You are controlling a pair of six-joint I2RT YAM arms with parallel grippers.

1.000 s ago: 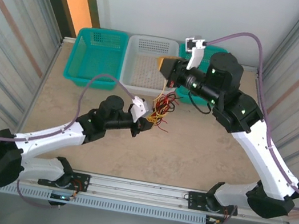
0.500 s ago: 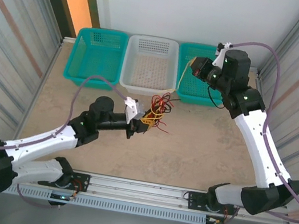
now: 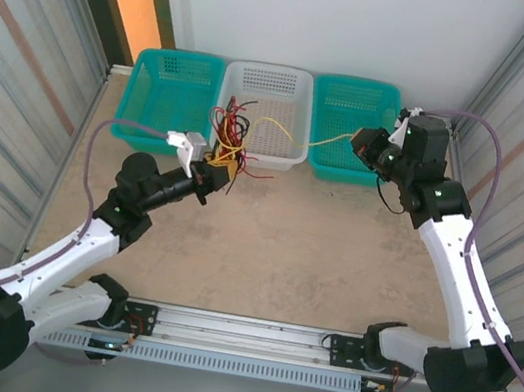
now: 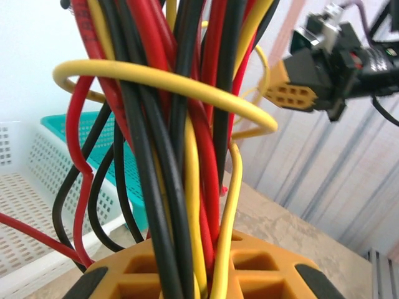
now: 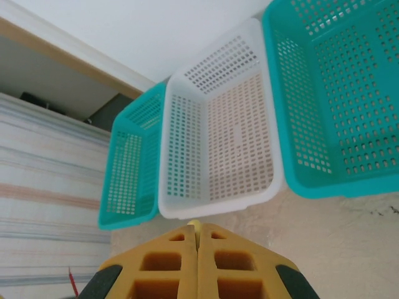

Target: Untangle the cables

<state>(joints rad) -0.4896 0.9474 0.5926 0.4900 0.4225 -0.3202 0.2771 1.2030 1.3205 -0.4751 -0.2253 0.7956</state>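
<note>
The cables [image 3: 229,137] are a hand-sized tangle of red, yellow and black wires, held up over the front left corner of the white basket [image 3: 284,98]. My left gripper [image 3: 213,173] is shut on the bundle's lower end. In the left wrist view the strands [image 4: 181,156] rise from between the orange fingers [image 4: 262,274], with a yellow loop around them. One yellow cable [image 3: 298,137] runs from the bundle to my right gripper [image 3: 361,140], which is shut on its end. That yellow tip [image 5: 194,224] pokes out between the closed orange pads [image 5: 230,261].
Three baskets stand in a row at the back: a teal one [image 3: 163,97] on the left, the white one in the middle, and a teal one [image 3: 355,101] on the right. Corrugated walls close in both sides. Bare table [image 3: 312,256] lies in front of the baskets.
My left gripper has carried the bundle left and back, from mid-table to the white basket's front corner. The right gripper moved well to the right and down, and the yellow cable now stretches between them.
</note>
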